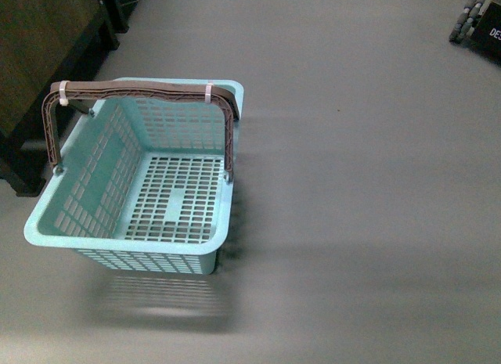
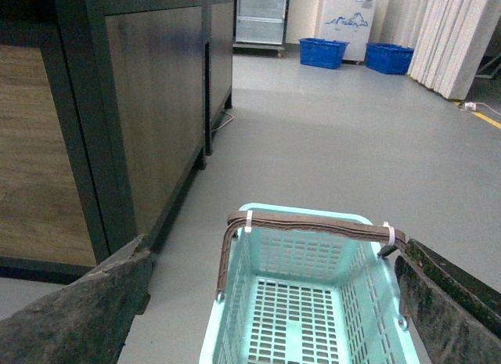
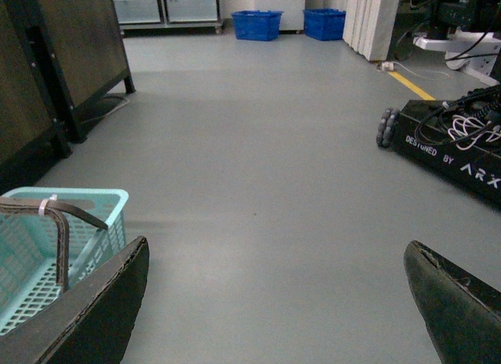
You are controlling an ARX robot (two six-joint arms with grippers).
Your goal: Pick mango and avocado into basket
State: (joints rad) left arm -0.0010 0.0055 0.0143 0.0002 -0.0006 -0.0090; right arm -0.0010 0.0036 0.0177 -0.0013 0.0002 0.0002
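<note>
Evidently at step zero, pre-pick. Empty basket on the grey floor, brown handles zip-tied together and tipped toward its far end. No mango, no avocado in any of the three views, neither inside the basket nor beside it, so cannot say where either lies.

Left gripper on the basket's near side, looking down into it; fingers spread wide, holding nothing. Right gripper off to the basket's right over bare floor; fingers likewise wide apart, empty. Neither arm in the front view.

Dark wooden cabinet just beside the basket's left. Another ARX base well apart on the basket's right.

Next, probably: calls for a search first. Locate the fruit, then approach with jaws open as now. Looks clear for a drop into the basket, bar the handles.
</note>
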